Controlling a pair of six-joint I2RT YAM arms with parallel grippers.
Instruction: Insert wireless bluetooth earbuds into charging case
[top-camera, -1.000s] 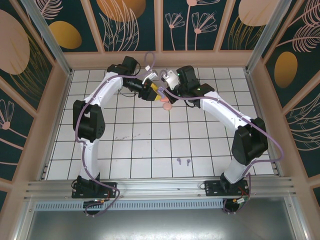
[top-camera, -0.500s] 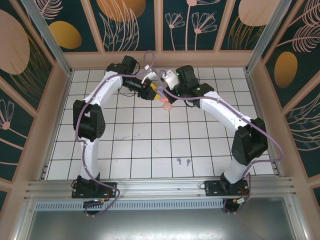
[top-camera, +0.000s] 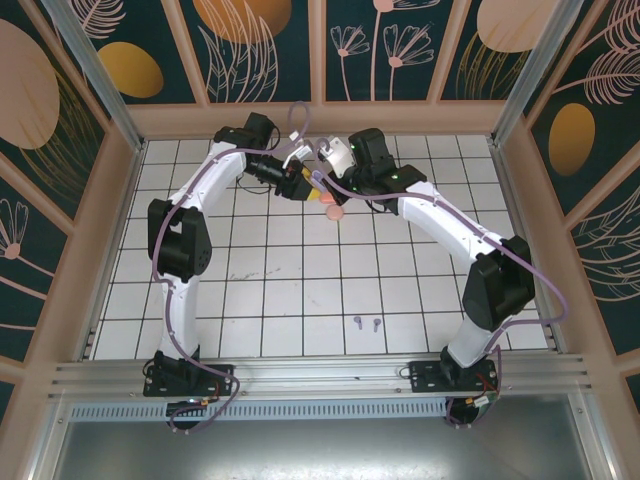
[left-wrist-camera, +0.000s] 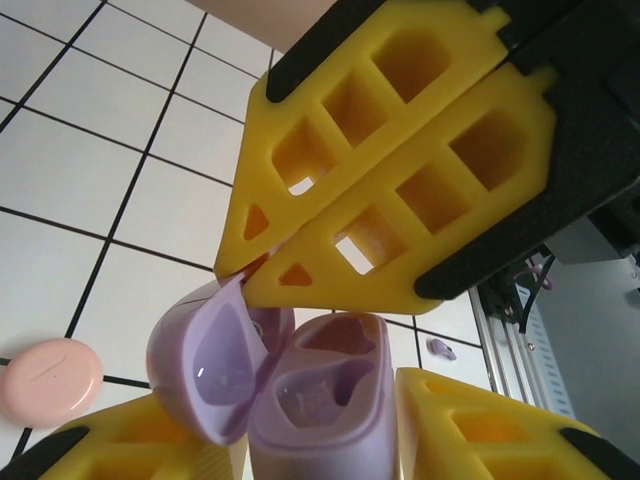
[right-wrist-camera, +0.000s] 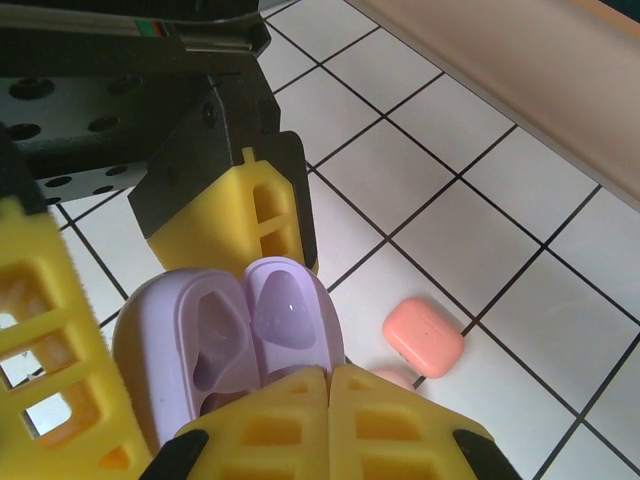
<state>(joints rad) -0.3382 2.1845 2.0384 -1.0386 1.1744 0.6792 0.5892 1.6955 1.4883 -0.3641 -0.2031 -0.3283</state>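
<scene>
Over the far surface (top-camera: 300, 290), left tool (top-camera: 303, 184) grips the purple case (left-wrist-camera: 320, 400) while shut right tool (left-wrist-camera: 250, 268) props its lid (left-wrist-camera: 215, 365), seemingly for earbuds (top-camera: 358, 322).

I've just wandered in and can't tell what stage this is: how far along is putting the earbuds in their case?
Done: the purple case is open, pockets looking empty. In hand: it sits between the left fingers, while the shut right fingers touch its lid. Left: the purple earbuds lie on the table, nearer its front, none inserted yet.
</scene>
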